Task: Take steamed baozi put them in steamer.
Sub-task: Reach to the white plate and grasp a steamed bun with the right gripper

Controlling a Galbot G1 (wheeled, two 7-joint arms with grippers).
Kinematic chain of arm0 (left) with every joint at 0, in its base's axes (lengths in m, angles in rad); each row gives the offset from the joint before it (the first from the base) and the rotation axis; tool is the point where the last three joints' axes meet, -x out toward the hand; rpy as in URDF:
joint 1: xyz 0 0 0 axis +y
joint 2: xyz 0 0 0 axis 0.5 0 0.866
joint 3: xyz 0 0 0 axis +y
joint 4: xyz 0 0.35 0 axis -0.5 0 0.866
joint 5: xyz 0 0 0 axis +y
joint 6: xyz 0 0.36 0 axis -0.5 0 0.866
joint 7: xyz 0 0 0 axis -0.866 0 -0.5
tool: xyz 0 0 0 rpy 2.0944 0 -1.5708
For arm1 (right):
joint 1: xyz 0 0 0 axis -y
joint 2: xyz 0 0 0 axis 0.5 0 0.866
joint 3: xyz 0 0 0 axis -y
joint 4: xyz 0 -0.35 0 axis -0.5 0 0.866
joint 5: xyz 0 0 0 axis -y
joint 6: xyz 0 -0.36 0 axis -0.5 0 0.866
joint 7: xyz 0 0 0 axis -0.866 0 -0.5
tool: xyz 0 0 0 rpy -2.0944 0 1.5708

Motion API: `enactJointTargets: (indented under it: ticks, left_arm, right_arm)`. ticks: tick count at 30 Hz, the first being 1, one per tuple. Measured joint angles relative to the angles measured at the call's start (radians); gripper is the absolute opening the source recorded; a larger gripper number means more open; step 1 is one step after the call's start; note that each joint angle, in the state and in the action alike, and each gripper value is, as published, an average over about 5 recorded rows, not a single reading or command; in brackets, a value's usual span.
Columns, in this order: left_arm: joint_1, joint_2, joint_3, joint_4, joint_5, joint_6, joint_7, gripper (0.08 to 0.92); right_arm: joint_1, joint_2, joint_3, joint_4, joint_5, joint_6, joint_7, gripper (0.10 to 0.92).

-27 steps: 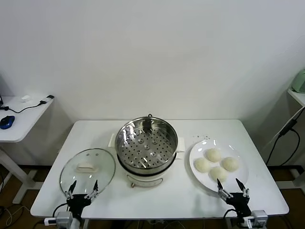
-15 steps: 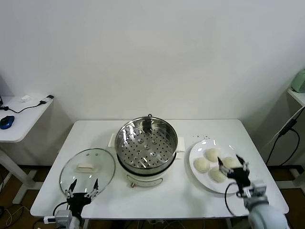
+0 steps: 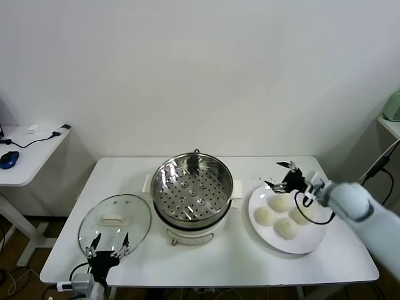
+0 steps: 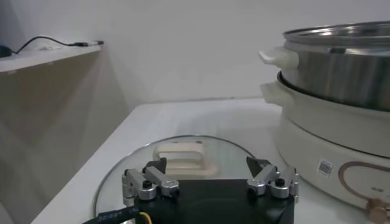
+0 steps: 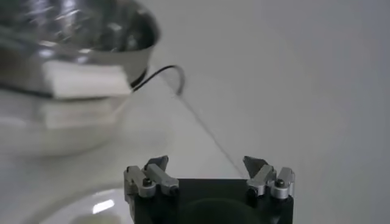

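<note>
Over the plate: the right tool (image 3: 284,175) is being held with its fingers spread wide and nothing between them, above the far edge of the flat white round plate (image 3: 312,242).
Buns: four smooth cream-white round baozi (image 3: 285,214) are lying together on that plate, none yet lifted.
Steamer: the shiny round stainless-steel steamer with perforated tray (image 3: 192,189) is standing uncovered on its white base at the middle of the white worktop (image 3: 250,262), just beside the plate.
Step in hand: the approach to a first bun is being made, by this judgement.
Next move: the right tool is to be lowered around one bun and closed gently.
Left tool (image 3: 107,249): it is being kept idle, spread, by the round glass lid with white handle (image 3: 115,223).
Hard to make out: in the right wrist view the buns are being cut off, and the steamer is blurred.
</note>
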Motion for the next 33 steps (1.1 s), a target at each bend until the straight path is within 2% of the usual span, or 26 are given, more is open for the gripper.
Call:
enactJointTargets:
  ticks: [6,13,21,33]
  left_arm:
    - [-0.006,0.000,0.002,0.006,-0.001,0.000,0.002,0.823]
    - [-0.011,0.000,0.002,0.015,-0.002,0.000,0.002,0.823]
    - [-0.009,0.000,0.000,0.029,-0.004,-0.004,0.002,0.823]
    - [-0.010,0.004,0.003,0.041,-0.010,-0.009,0.002,0.823]
  right_arm:
    - [0.372,0.018,-0.395,-0.116,0.014,0.024,-0.183,0.823]
    - [0.594,0.095,-0.719,-0.213,0.047,-0.013,-0.265,0.823]
    - [0.623,0.190,-0.846,-0.312,0.064,-0.059,-0.274,0.823]
    - [0.562,0.305,-0.878,-0.451,0.031,-0.058,-0.271,0.823]
